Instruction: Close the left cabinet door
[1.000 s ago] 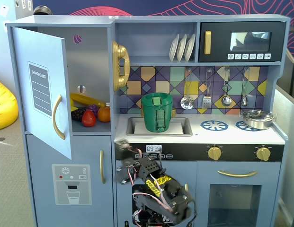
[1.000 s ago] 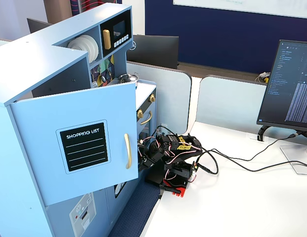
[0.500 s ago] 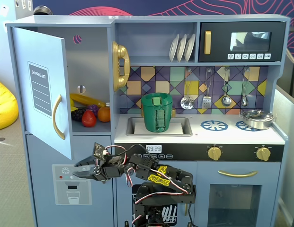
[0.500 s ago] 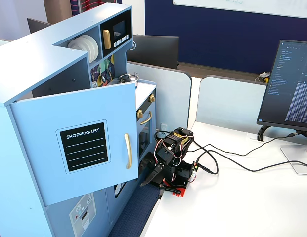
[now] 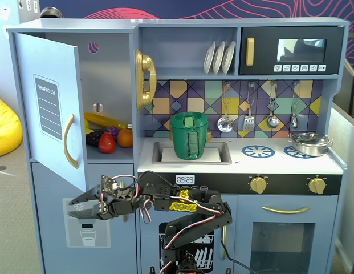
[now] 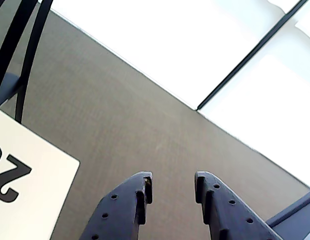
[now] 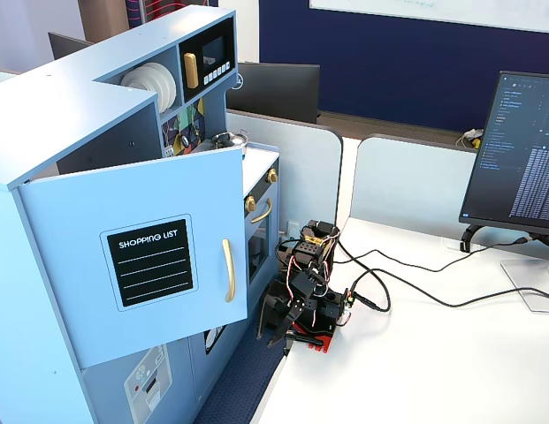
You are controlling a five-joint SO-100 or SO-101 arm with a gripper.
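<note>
The left cabinet door [image 5: 49, 108] stands swung wide open at the upper left of the toy kitchen, hinged on its left edge in a fixed view, so its front with the black shopping-list panel [image 5: 49, 108] and curved gold handle [image 5: 69, 141] faces outward. In another fixed view the same door [image 7: 137, 265] juts out from the cabinet toward the table [image 7: 451, 353], panel and handle in plain sight.

Behind the open door, toy fruit [image 5: 108, 137] lies on the shelf inside the compartment. To the right, a green container [image 5: 188, 135] sits in the sink, and white plates [image 5: 219, 57] stand on the upper shelf beside the black microwave door [image 5: 291, 50].

The claw [image 5: 80, 206] reaches leftward below the lower edge of the open door, in front of the lower panel with the dispenser graphic [image 5: 85, 222]; no contact with the door shows. In the wrist view the claw [image 6: 173, 182] has its two dark jaws parted with a clear gap and nothing between them, with grey carpet beyond
</note>
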